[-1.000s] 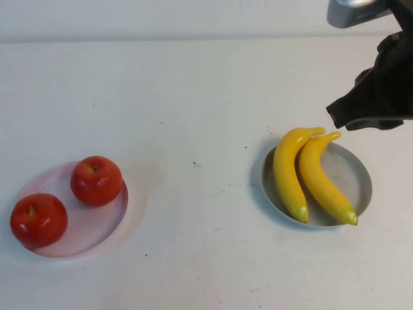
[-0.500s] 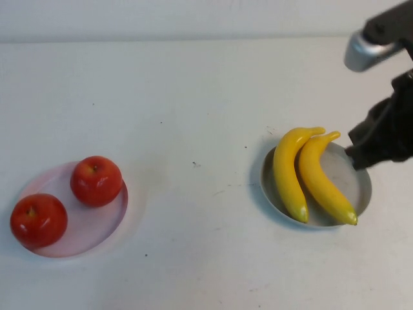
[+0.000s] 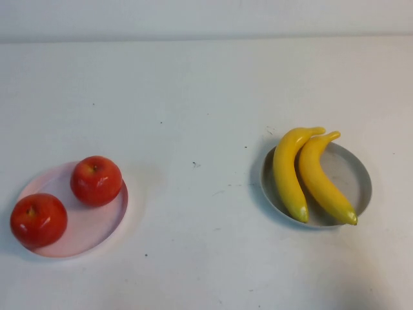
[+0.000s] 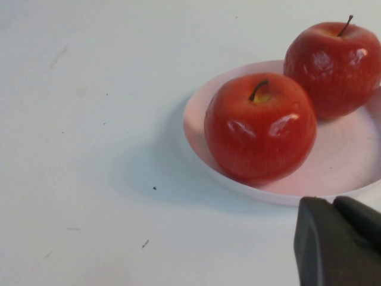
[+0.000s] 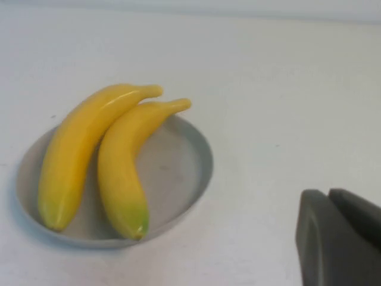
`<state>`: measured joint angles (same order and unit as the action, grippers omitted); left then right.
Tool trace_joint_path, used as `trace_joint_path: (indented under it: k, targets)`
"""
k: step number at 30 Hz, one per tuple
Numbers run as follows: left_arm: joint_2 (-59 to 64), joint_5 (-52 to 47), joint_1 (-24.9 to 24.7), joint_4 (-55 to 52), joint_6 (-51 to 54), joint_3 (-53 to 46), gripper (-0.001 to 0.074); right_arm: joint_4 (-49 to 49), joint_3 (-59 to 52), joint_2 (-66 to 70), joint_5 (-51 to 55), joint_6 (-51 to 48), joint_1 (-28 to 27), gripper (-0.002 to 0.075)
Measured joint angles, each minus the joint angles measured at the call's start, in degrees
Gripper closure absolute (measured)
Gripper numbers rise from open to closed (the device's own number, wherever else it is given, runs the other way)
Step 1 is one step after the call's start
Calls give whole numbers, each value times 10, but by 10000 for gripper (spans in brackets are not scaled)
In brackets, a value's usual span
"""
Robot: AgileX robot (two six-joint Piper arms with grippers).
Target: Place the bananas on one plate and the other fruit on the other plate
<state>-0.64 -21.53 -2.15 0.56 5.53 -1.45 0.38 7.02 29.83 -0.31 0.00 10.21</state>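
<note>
Two yellow bananas (image 3: 287, 171) (image 3: 322, 181) lie side by side on the grey-blue plate (image 3: 361, 169) at the right. Two red apples (image 3: 96, 181) (image 3: 38, 220) sit on the pale pink plate (image 3: 97, 227) at the left. Neither arm shows in the high view. In the left wrist view my left gripper (image 4: 333, 205) is shut and empty, just short of the pink plate's rim (image 4: 196, 137), with both apples (image 4: 260, 127) (image 4: 333, 61) beyond it. In the right wrist view my right gripper (image 5: 327, 195) is shut and empty, off to one side of the grey-blue plate (image 5: 178, 167) with the bananas (image 5: 77, 143).
The white table (image 3: 193, 97) stretches between the two plates, with a few small dark specks on it. Its far edge meets a pale wall at the top of the high view.
My right arm has pulled back from beside the grey-blue plate and left the high view. The fruit and plates have not moved.
</note>
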Motion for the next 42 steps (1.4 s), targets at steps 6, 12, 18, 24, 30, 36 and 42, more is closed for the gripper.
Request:
trace_joint_path:
  k: [6,12,18,24,30,36,42]
  targets:
    - [0,0,0,0,0,0,734,6,-84,-132,-54,15,-39,741]
    - [0,0,0,0,0,0,734,15,-84,-227,23,16,-40,742]
    - [0,0,0,0,0,0,734,25,-84,-298,126,16,-40,741]
    - [0,0,0,0,0,0,734,25,-84,-302,197,15,-40,741]
    - [0,0,0,0,0,0,734,25,-84,-302,203,15,-40,741]
    - [0,0,0,0,0,0,734,27,-84,-302,203,15,-40,741]
    - [0,0,0,0,0,0,734,30,-84,-302,203,15,-40,741]
